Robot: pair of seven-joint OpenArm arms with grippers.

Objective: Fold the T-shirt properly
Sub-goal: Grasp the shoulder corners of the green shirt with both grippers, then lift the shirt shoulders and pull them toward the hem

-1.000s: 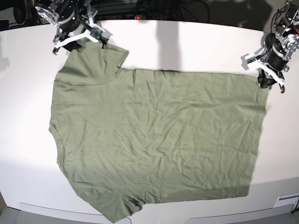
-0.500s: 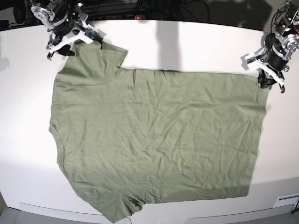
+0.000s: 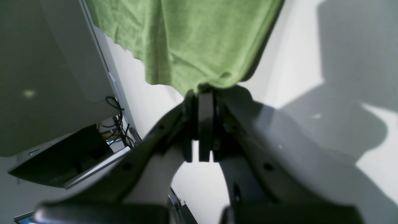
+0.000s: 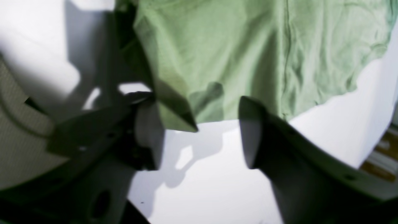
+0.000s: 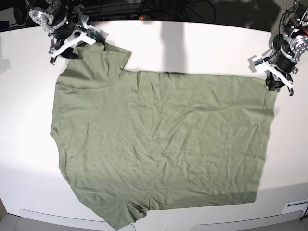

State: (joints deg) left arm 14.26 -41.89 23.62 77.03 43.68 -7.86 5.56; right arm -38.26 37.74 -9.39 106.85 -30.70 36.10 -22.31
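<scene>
While the T-shirt (image 5: 159,144) lies spread flat across the white counter (image 5: 202,48), the left pincer (image 3: 200,102) is clamped on its far hem corner, the tips pressed together with green cloth bunched between them. Over at the sleeve, the right pincer (image 4: 199,127) stands with its tips apart, straddling the sleeve's edge without gripping it. Plain sage-green, the shirt is wrinkled all over, with its lower sleeve reaching the counter's near edge. Bare counter runs along the far side and past both pincers.
</scene>
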